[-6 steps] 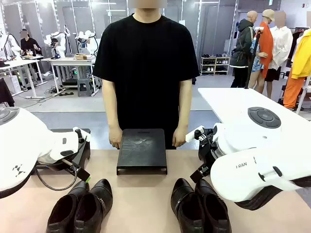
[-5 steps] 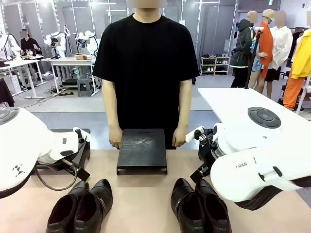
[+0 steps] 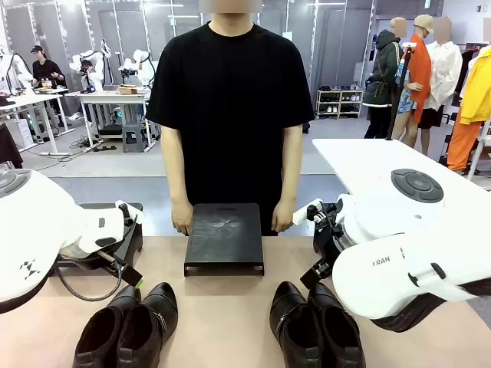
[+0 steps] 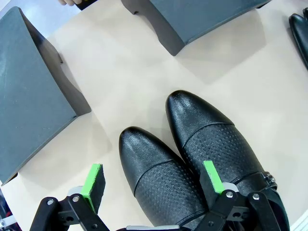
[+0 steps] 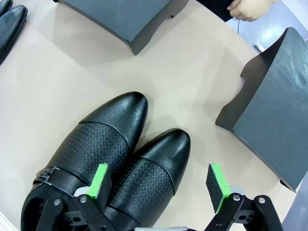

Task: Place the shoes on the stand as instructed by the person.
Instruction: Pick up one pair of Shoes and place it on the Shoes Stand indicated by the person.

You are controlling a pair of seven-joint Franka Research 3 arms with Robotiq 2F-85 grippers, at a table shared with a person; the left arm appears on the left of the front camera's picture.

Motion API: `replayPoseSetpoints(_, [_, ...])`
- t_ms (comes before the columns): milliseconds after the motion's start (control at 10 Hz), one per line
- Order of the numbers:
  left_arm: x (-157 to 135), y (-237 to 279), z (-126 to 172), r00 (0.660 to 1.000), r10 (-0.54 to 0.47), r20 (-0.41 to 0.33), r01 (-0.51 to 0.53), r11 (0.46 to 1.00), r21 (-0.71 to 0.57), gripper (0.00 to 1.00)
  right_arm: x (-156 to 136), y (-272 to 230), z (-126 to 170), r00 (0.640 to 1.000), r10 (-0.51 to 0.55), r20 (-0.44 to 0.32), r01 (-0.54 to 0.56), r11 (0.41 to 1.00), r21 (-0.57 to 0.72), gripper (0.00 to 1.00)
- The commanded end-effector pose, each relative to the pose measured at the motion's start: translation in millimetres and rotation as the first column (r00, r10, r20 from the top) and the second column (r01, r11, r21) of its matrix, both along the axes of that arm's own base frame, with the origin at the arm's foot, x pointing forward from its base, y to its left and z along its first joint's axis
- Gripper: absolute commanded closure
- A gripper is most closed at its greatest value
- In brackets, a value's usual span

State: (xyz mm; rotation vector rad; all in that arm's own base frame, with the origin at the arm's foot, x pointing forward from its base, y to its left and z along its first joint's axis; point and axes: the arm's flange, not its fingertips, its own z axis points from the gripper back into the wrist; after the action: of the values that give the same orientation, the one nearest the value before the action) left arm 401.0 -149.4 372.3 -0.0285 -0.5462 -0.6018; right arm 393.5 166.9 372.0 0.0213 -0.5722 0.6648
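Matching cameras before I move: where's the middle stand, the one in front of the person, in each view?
Front view: the middle stand sits at centre, on the far side of the table.
Left wrist view: stand at top edge, right of centre.
Right wrist view: stand at top edge, left of centre.
Shared landmark: the tan table under it.

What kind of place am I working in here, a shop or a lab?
Most likely an indoor lab or test hall rather than a shop: white workbenches stand behind the person, loose cables trail over the grey floor, and a low rack of shoes sits by the far wall.
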Motion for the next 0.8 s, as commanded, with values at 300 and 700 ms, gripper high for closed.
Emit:
replayPoseSetpoints(300, [0.0,0.0,0.0,1.0,0.0,0.0,0.0,1.0,0.0,0.0,0.0,0.0,0.0,1.0,0.0,0.0,0.0,1.0,0.0,0.0])
replayPoseSetpoints(700, [12.7,5.9,56.2,0.998,-0.056,-0.032,0.057,0.998,0.022,0.0,11.7,-5.0,89.6,0.999,0.028,-0.028,-0.023,0.985,0.169,0.0])
